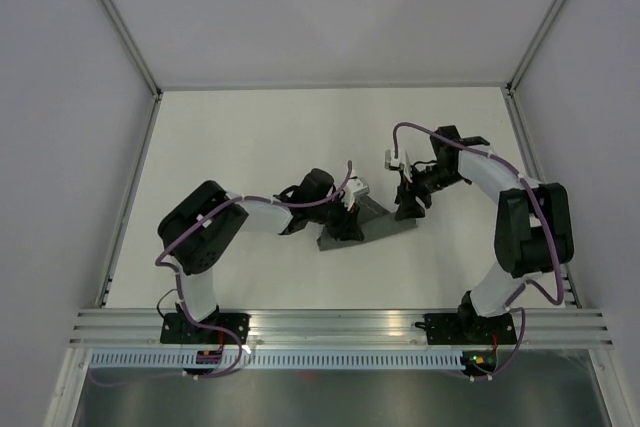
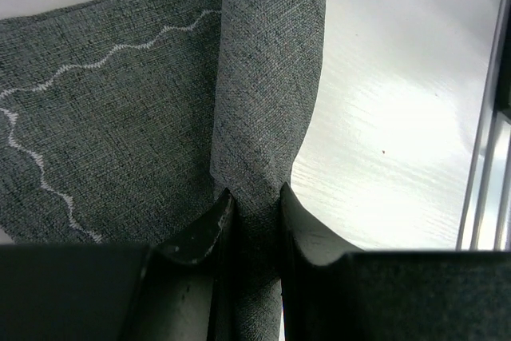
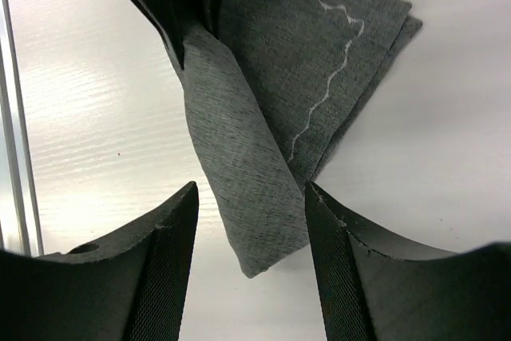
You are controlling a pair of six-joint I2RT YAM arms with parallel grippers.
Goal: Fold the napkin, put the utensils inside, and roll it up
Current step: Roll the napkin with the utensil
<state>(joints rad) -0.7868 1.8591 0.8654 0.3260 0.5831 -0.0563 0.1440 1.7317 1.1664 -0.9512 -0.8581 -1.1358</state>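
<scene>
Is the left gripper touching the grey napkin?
Touching. The left wrist view shows the left gripper pinching the rolled part of the napkin, with the cloth squeezed tight on both sides.

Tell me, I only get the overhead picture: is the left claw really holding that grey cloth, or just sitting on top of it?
Observer: Holding it. The left wrist camera shows the left gripper pinched shut on a narrow rolled band of the napkin.
Operator: And the claw on the other side?
Observer: The right gripper is open. Its jaws stand apart, with the free end of that band lying between them.
Operator: Is the cloth plain grey?
Observer: Not quite. A wavy pale stitched line runs close to its edge, which is hard to see from above.
</scene>
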